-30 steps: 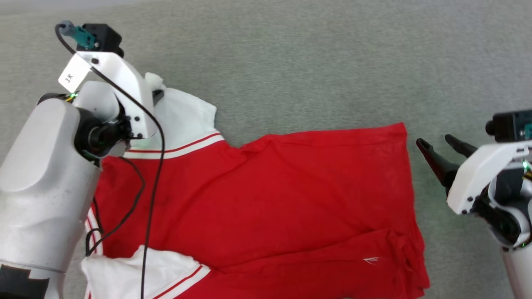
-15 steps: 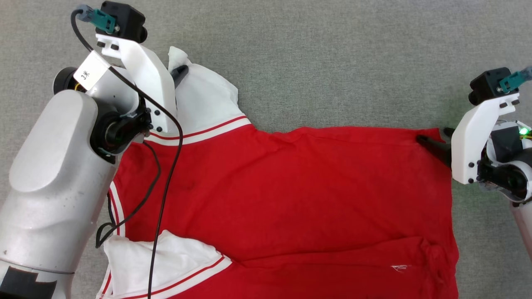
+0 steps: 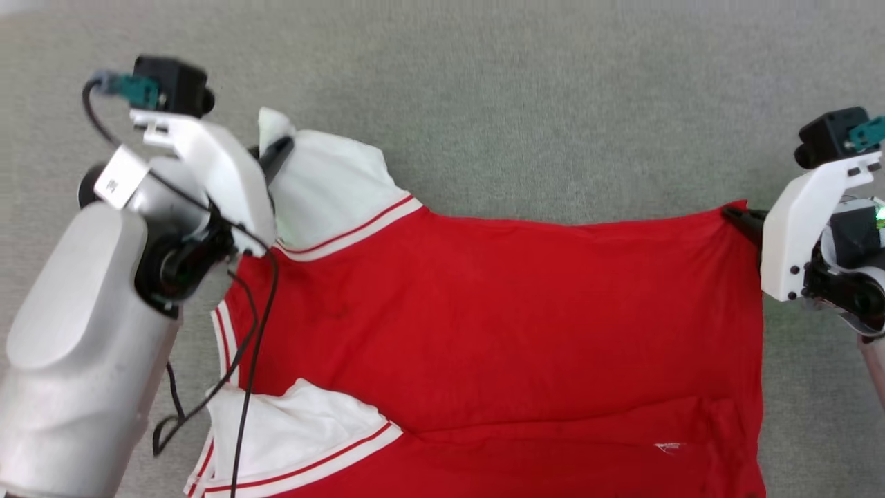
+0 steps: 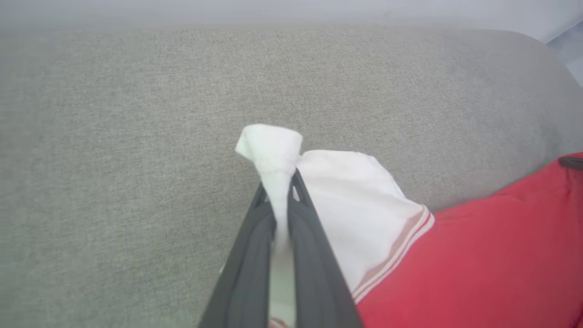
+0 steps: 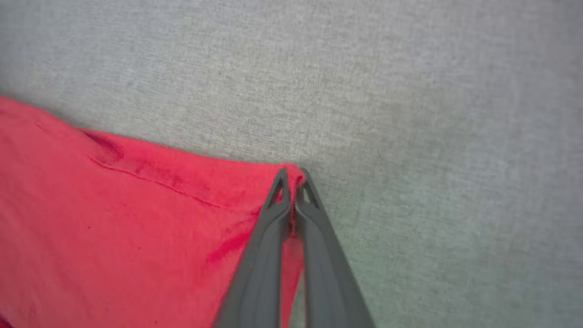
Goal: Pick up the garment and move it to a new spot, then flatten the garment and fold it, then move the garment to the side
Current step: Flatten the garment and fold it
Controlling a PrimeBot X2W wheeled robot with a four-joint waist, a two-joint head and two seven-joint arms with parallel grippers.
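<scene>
left pincer [image 4: 278, 183] nips the bunched white sleeve of the soft garment [image 3: 518, 311], right pincer [image 5: 293, 176] its red corner.

Garment [image 3: 498, 311]: soft cloth, matt; red body lightly creased, white sleeves [image 3: 332, 187] of the same matt cloth. Grey surface [image 3: 553, 104] beneath: coarse woven textile, matt, slightly fuzzy. Fingers of the left hand [image 4: 278, 182] and right hand [image 5: 294, 175]: dark grey, smooth, matt, plastic by appearance. Wrist brackets [image 3: 221, 173]: white plastic, satin finish. Left forearm shell [image 3: 69, 332]: silver-grey, smooth, low gloss. Cable [image 3: 254, 353]: black, smooth-jacketed.
</scene>
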